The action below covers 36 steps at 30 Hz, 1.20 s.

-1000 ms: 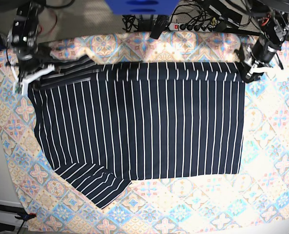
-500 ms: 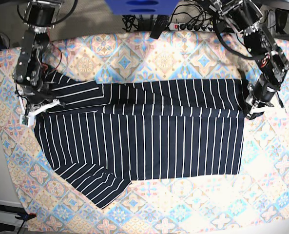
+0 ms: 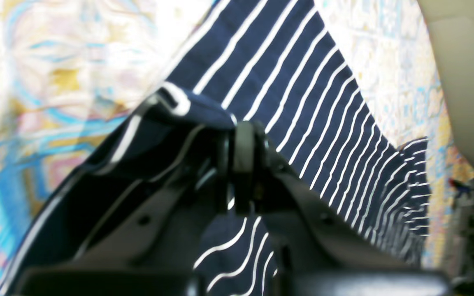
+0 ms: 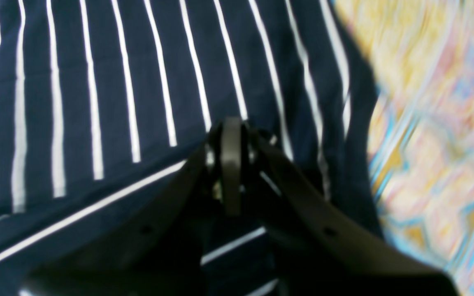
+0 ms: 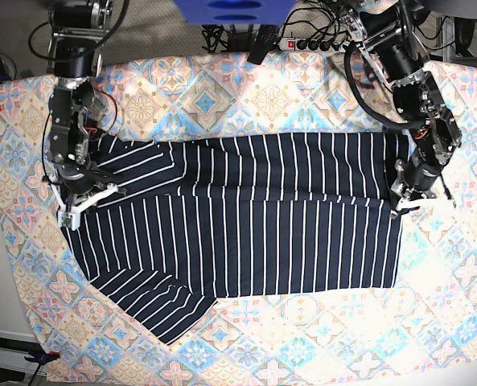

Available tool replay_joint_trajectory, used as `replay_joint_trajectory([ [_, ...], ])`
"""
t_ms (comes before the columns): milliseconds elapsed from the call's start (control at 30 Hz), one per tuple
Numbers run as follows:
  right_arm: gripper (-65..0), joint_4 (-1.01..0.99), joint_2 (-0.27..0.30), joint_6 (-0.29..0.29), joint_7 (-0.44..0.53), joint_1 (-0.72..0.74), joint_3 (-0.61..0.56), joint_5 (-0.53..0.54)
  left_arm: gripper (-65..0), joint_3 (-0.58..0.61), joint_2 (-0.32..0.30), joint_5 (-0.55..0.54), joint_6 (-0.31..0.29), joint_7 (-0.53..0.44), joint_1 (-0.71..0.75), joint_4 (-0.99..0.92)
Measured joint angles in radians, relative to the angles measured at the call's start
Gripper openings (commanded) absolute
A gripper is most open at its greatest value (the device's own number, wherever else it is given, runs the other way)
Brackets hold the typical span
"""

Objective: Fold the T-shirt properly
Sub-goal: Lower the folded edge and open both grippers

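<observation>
The pastel cloth [image 5: 302, 330] is the biggest thing. It covers the whole table, and its flat surface shows diamond floral tiles in blue, yellow and pink.

On the middle of it lies the T-shirt [image 5: 246, 241], a soft dark navy fabric with thin white stripes at even spacing. It is spread wide, roughly as a rectangle. Its far edge is folded over toward the near side, so a long band with a soft crease lies on top of the body. One short sleeve [image 5: 154, 301] sticks out flat at the near left corner in the base view, with the stripes running diagonally.

The left gripper [image 5: 405, 195] is at the folded band's end on the right side of the base view. Its dark jaws are closed and pinch the T-shirt's edge [image 3: 187, 111], which bunches over the fingertips in the wrist view.

The right gripper [image 5: 81, 201] is at the other end of the band. It is closed also, with the striped fabric [image 4: 138, 102] pinched between its dark jaws.
</observation>
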Motion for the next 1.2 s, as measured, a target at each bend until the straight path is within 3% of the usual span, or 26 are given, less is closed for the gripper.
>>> replay_joint_trajectory([
  [100, -64.3, -0.062, 0.0, 0.001, 0.051, 0.036, -0.037, -0.056, -65.0, 0.043, 0.0, 0.025, 0.0, -0.039, 0.001, 0.0],
  [333, -61.7, -0.142, -0.001, 0.0, 0.138, 0.061, -0.043, -0.071, -63.5, 0.069, 0.0, 0.027, 0.002, -0.046, 0.006, 0.0],
  [467, -48.4, -0.097, -0.001, -0.004, 0.154, 0.05, -0.041, -0.072, -45.7, 0.065, -0.003, 0.063, 0.004, -0.048, 0.022, 0.0],
  [567, -37.8, -0.046, -0.001, -0.004, 0.152, 0.025, -0.04, -0.072, -36.8, 0.065, -0.003, 0.064, 0.006, -0.048, 0.062, 0.0],
  [667, -32.1, 0.012, 0.001, -0.001, 0.15, -0.02, -0.04, -0.072, -36.4, 0.064, -0.003, 0.06, 0.008, -0.047, 0.095, 0.0],
  [800, -31.3, 0.104, 0.029, 0.004, 0.154, -0.095, -0.044, -0.074, -36.4, 0.064, -0.002, 0.032, 0.008, -0.052, 0.145, 0.025],
  [1067, -31.3, 0.163, 0.061, 0.006, 0.146, -0.242, -0.044, -0.072, -36.4, 0.06, 0.0, -0.165, 0.009, -0.048, 0.307, 0.088],
  [1200, -31.3, 0.169, 0.066, 0.0, 0.153, -0.257, -0.043, -0.071, -36.4, -0.01, 0.007, -0.251, 0.009, -0.061, 0.346, 0.089],
])
